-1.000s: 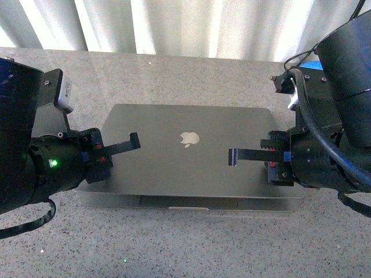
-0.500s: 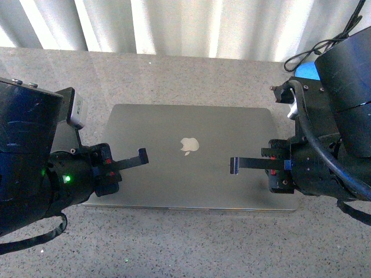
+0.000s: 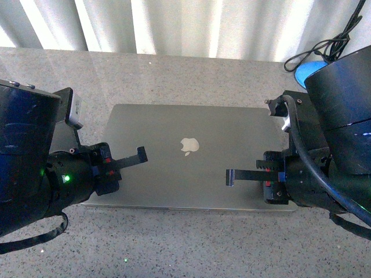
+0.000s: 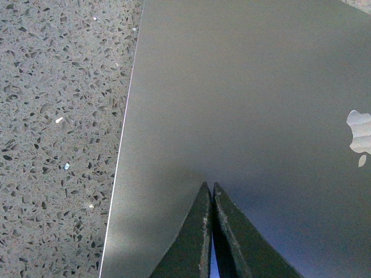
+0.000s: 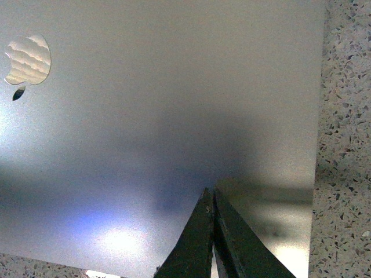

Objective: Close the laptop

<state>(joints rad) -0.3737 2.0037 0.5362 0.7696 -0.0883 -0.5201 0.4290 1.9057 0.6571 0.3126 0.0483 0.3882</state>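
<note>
The laptop [image 3: 191, 174] lies shut flat on the tabletop [image 3: 191, 81], logo [image 3: 188, 144] up. The left gripper [image 3: 141, 153], pressed together, is over it left of the logo; the right gripper [image 3: 230, 176], also pressed together, is right of the logo.

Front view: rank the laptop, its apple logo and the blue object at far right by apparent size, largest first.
1. laptop
2. blue object, partly hidden by the right arm, so its true size is unsure
3. apple logo

No readable text; only an apple logo [image 3: 188, 145] on the laptop [image 3: 232, 124] lid.
</note>
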